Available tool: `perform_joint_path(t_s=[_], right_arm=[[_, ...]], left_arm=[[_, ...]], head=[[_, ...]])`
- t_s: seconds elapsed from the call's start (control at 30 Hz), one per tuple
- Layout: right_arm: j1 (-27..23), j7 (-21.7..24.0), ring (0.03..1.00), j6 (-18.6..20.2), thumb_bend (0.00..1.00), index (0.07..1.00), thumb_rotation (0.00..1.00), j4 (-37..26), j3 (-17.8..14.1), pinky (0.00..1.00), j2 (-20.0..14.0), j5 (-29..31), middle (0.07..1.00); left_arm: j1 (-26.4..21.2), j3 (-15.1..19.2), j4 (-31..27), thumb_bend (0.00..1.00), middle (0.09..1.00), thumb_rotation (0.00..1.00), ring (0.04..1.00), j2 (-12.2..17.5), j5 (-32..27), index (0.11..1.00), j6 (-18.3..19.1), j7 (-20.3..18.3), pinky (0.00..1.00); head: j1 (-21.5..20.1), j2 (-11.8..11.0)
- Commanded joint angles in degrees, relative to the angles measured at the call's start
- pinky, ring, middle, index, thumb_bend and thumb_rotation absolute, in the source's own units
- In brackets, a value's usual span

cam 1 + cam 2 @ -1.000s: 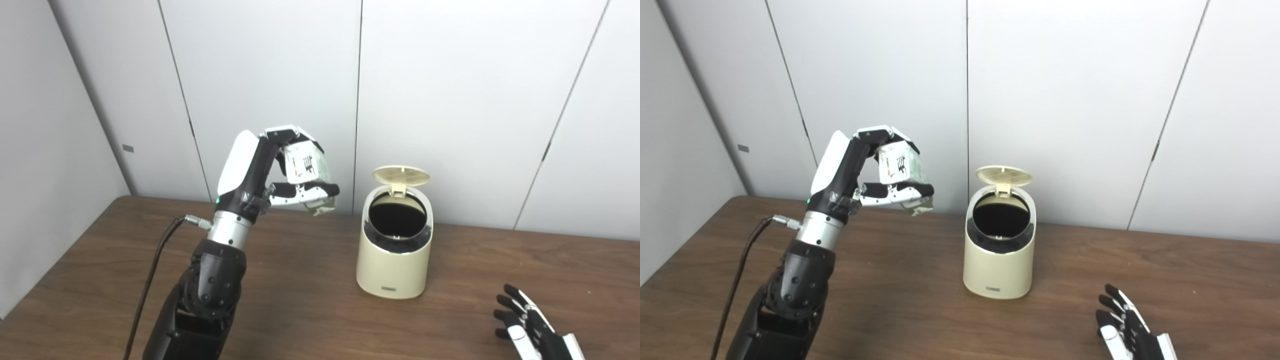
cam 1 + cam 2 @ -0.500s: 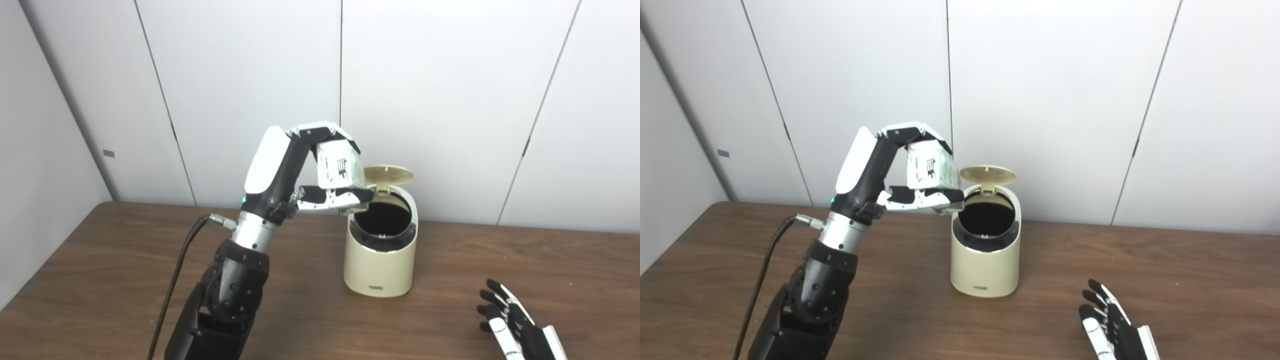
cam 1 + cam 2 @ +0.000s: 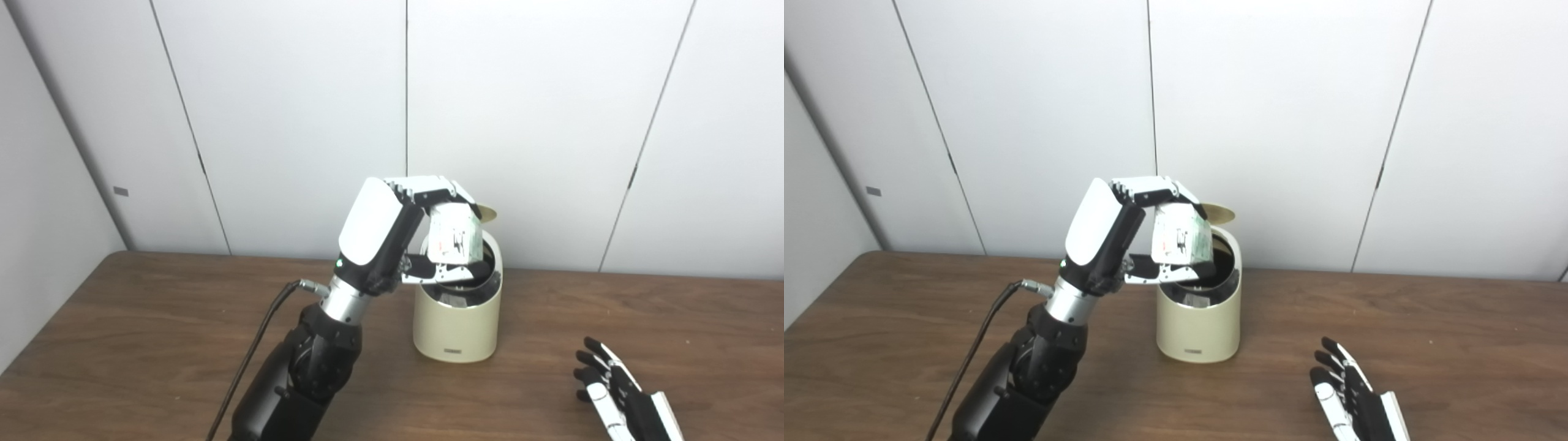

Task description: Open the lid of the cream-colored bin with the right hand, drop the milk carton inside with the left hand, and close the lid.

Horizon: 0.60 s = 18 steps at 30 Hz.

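A cream-colored bin (image 3: 456, 324) stands on the brown table with its lid (image 3: 1220, 214) flipped up at the back. My left hand (image 3: 404, 239) is shut on a small white and green milk carton (image 3: 454, 239), held upright right over the bin's dark mouth. The hand and carton hide most of the opening and lid. My right hand (image 3: 615, 392) is held above the table to the right front of the bin, fingers spread, holding nothing.
The brown wooden table (image 3: 153, 343) meets white wall panels (image 3: 539, 122) just behind the bin. A black cable (image 3: 257, 343) runs down from my left wrist.
My left hand has carried the carton rightwards, from left of the bin to over its mouth. The camera has shifted as well. The right hand has stayed above the table.
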Motion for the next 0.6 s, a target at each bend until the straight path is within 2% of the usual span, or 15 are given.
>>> perform_joint_path(t_s=[0.0,0.1,0.23,0.57], right_arm=[[-1.24,-0.21,0.795,-1.07,0.41,0.904,0.89,-1.83,0.54,0.69,0.25,-0.50,0.851],[-1.28,-0.32,0.795,-0.68,0.43,0.902,0.92,-1.85,0.96,0.70,0.06,-1.56,0.850],[-1.32,-0.46,0.798,-0.44,0.43,0.901,0.92,-2.02,1.02,0.70,0.19,-1.62,0.853],[-1.49,-0.55,0.792,-0.04,0.43,0.907,0.95,-2.12,1.18,0.70,0.11,-1.47,0.848]], left_arm=[[-4.28,-1.30,0.17,0.48,0.516,0.00,0.435,1.89,0.62,0.484,-0.89,6.05,0.36],[-5.10,-3.75,1.75,0.48,0.511,0.00,0.434,3.12,1.45,0.486,-0.89,9.09,0.37],[-6.32,-6.46,3.93,0.48,0.513,0.00,0.430,4.35,1.72,0.493,-0.89,12.58,0.36],[-9.07,-11.30,9.29,0.48,0.506,0.00,0.422,6.19,1.83,0.477,-0.89,18.81,0.34]], head=[[-0.13,-0.01],[-0.20,-0.06],[-0.37,-0.14],[-0.42,-0.10]])
